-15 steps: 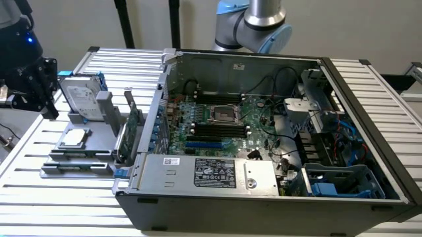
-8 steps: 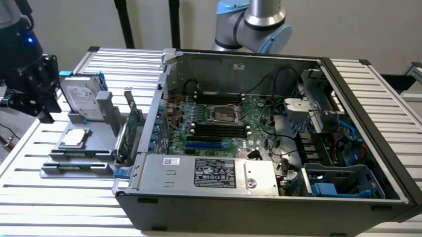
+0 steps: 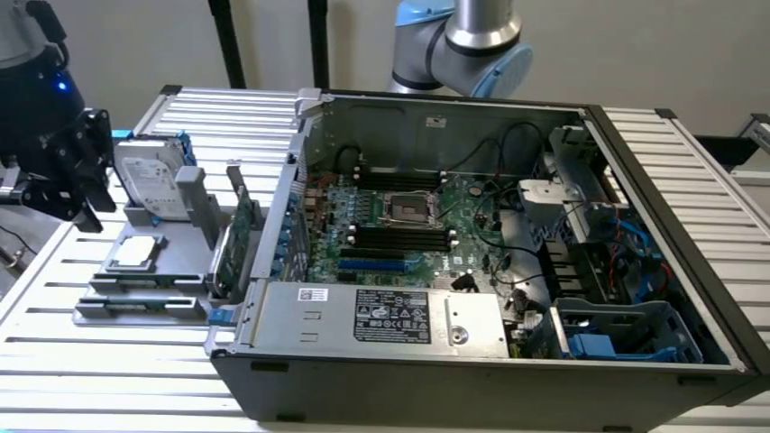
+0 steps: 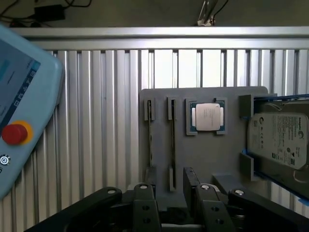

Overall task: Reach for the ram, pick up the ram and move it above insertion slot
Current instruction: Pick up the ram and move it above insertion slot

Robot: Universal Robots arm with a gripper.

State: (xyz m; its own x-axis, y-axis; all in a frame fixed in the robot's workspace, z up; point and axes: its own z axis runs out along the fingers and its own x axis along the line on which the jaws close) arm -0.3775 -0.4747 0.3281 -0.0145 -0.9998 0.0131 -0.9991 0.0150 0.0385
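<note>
exterior view: the arm's upper joint (image 3: 463,41) shows behind the open computer case (image 3: 481,370). its wrist ends at the exterior view's far left, where the black gripper (image 3: 60,203) hangs pointing down over the slatted table (image 3: 108,379). it is just beside the hard drive (image 3: 151,176), which stands at the back of the grey tray (image 3: 180,244). from here i cannot tell how wide the fingers stand. a processor chip (image 3: 135,253) lies flat on the tray, with two long narrow holders in front of it. a green expansion card (image 3: 241,234) stands upright between the tray and the case. the motherboard (image 3: 398,225) lies inside the case.

wrist view: the camera looks straight down on the tray (image 4: 207,164). the gripper (image 4: 170,186) is poised over the tray's near edge, fingers (image 4: 192,180) apart with the near end of a narrow holder showing between them. they grip nothing and touch nothing. the ram (image 4: 173,145) reads as a thin dark strip, edge-on, standing in the narrow holder next to the processor chip (image 4: 207,117). its near end lies in line with the gap between the fingers. a second narrow holder (image 4: 150,140) runs parallel just beside it, and what it holds is unclear. the hard drive (image 4: 280,140) sits on the far side of the chip. a pale blue teach pendant (image 4: 24,96) with a red button (image 4: 14,134) lies on the table (image 4: 96,145), well apart from the tray.
</note>
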